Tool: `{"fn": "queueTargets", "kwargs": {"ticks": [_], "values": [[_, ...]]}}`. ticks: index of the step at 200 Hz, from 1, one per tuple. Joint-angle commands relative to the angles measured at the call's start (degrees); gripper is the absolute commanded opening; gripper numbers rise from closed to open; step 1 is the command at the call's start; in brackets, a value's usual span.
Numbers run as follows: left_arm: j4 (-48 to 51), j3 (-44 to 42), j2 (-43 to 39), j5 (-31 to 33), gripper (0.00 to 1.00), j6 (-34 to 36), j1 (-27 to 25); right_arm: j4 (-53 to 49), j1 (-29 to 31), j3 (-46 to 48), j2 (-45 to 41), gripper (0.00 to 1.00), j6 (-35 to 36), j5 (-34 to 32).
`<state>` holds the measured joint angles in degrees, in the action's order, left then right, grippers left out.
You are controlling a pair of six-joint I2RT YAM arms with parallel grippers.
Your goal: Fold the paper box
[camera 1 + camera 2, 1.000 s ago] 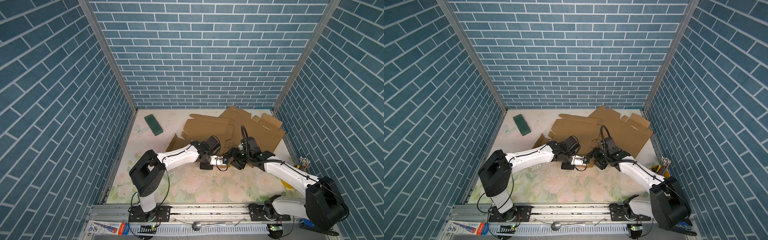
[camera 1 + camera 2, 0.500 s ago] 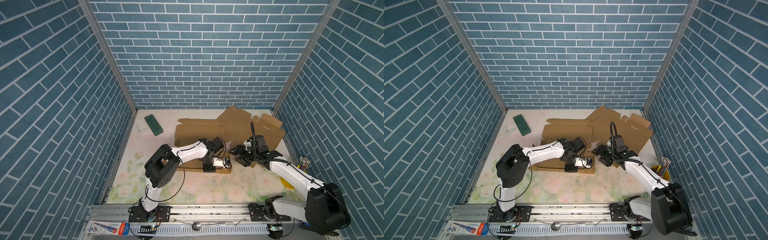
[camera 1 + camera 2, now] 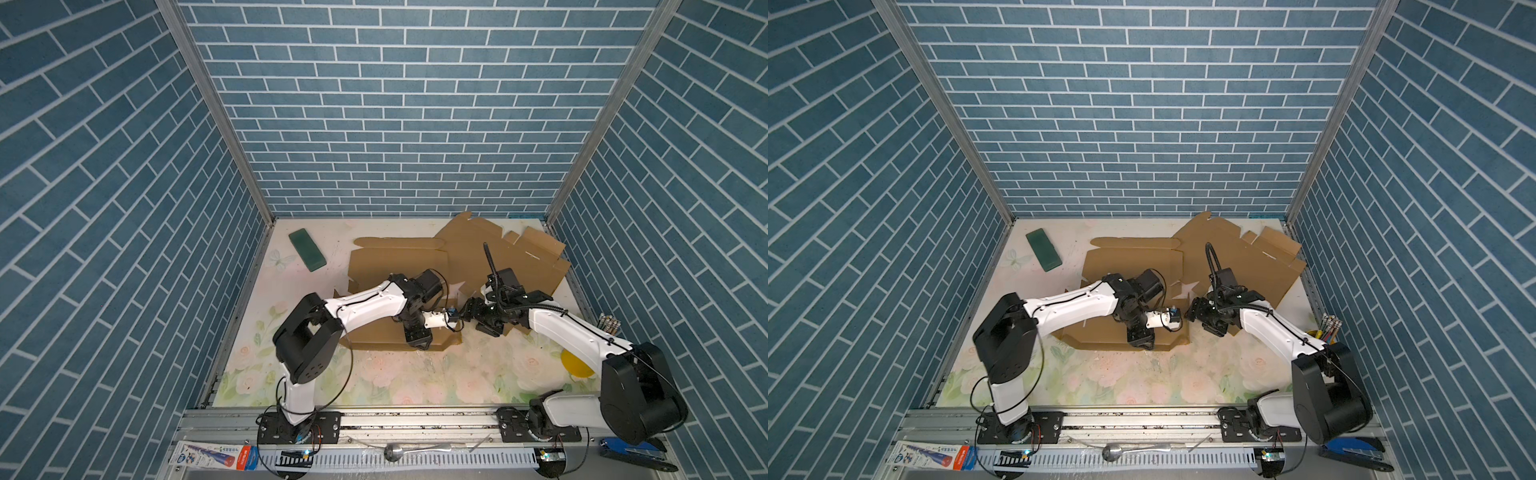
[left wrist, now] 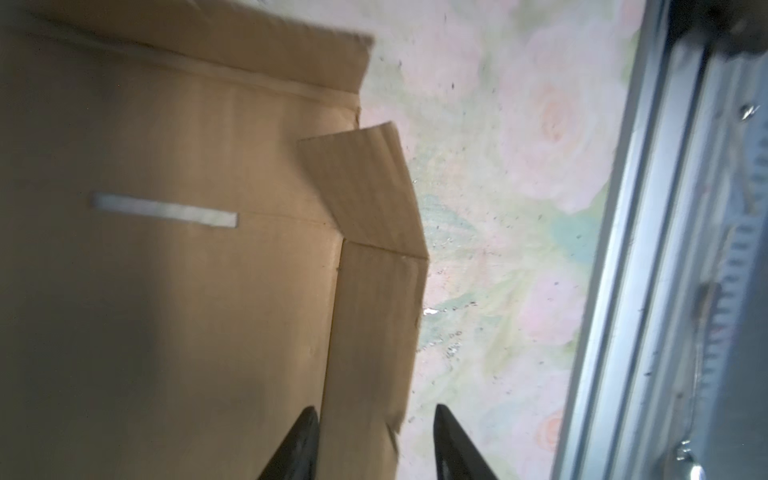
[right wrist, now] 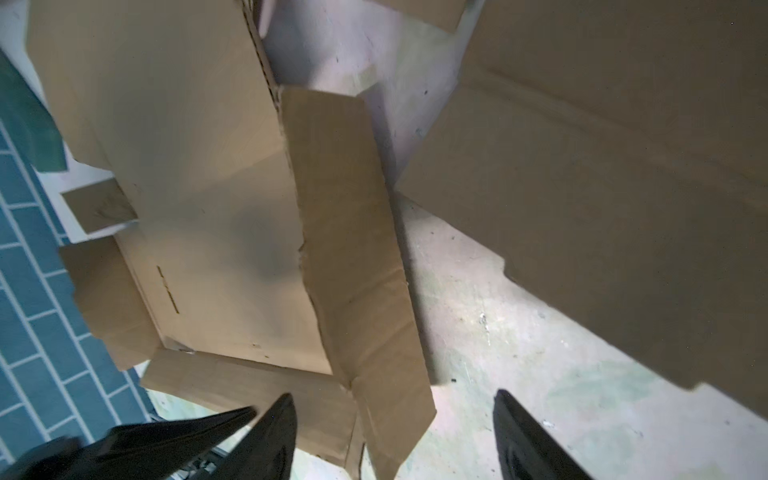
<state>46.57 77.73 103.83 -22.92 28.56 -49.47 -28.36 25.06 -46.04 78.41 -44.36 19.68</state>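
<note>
The paper box (image 3: 390,266) (image 3: 1129,262) is a flat brown cardboard blank lying mid-table, with its front flap (image 4: 374,324) raised. My left gripper (image 3: 417,343) (image 3: 1142,338) (image 4: 376,415) is at the front edge, open, with that flap standing between its fingers and a gap on one side. My right gripper (image 3: 469,313) (image 3: 1194,313) (image 5: 395,415) hovers open at the box's right front corner. The right side flap (image 5: 349,249) reaches between its fingers without touching them.
A pile of other cardboard blanks (image 3: 519,257) lies at the back right, partly under the box. A green block (image 3: 307,249) sits at the back left. A yellow cup holding pens (image 3: 609,322) is by the right wall. The metal rail (image 3: 374,415) borders the front.
The box was pulled from a slanted position to lie square near the front. My left gripper, shut before, has opened on the front flap. The right gripper has moved in toward the box's corner.
</note>
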Motion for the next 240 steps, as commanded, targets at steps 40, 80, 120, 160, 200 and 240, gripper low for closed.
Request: {"fn": "queueTargets", "kwargs": {"ticks": [40,80,120,160,200,240], "values": [[-13.24,-9.40,-18.68,-2.73,0.51,-11.13,11.53,-5.30,5.84,-10.15,11.28,0.60,12.50,-10.24],[-22.18,-13.48,-30.10,17.05,0.49,-23.72,19.12,-11.61,8.89,-17.38,17.18,0.19,27.06,-17.22],[-19.67,-13.93,-34.97,15.54,0.49,-24.33,25.94,-16.56,10.10,-21.08,13.35,0.00,43.35,-26.71],[-19.40,-14.62,-35.61,11.59,0.49,-25.08,27.88,-17.31,10.05,-30.21,15.61,0.00,66.85,-28.19],[-20.02,-16.45,-35.90,8.39,0.49,-28.66,27.89,-22.84,9.92,-52.68,28.41,0.00,87.23,-26.65],[-26.80,-22.56,-35.82,6.15,0.50,-34.75,28.00,-16.90,9.44,-69.99,42.71,0.21,99.86,-31.05]]}}
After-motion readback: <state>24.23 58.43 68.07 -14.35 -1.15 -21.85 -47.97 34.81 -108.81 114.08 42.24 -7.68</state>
